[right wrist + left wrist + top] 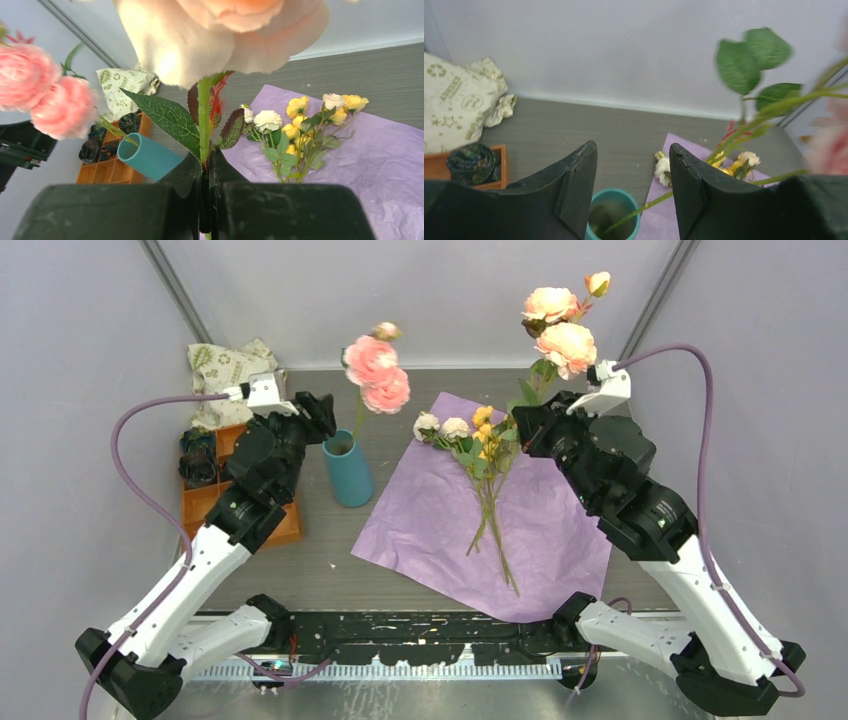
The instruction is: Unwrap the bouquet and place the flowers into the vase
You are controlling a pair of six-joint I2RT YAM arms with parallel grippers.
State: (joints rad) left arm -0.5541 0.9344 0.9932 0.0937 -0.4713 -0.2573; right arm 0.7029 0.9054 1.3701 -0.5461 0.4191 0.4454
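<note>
vase point(348, 472): upright, holds pink rose point(378, 375) | peach rose point(565, 340): aloft | small roses point(470, 435): on lilac paper point(560, 530)

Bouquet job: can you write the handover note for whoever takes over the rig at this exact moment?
Left gripper: open, above the teal vase, holding nothing.
Right gripper: shut on the stem of the peach roses, raised over the lilac paper.
Done: paper spread flat; pink roses stand in the vase.
Left: peach roses into the vase, then the spray of small cream and yellow roses lying on the paper.
</note>
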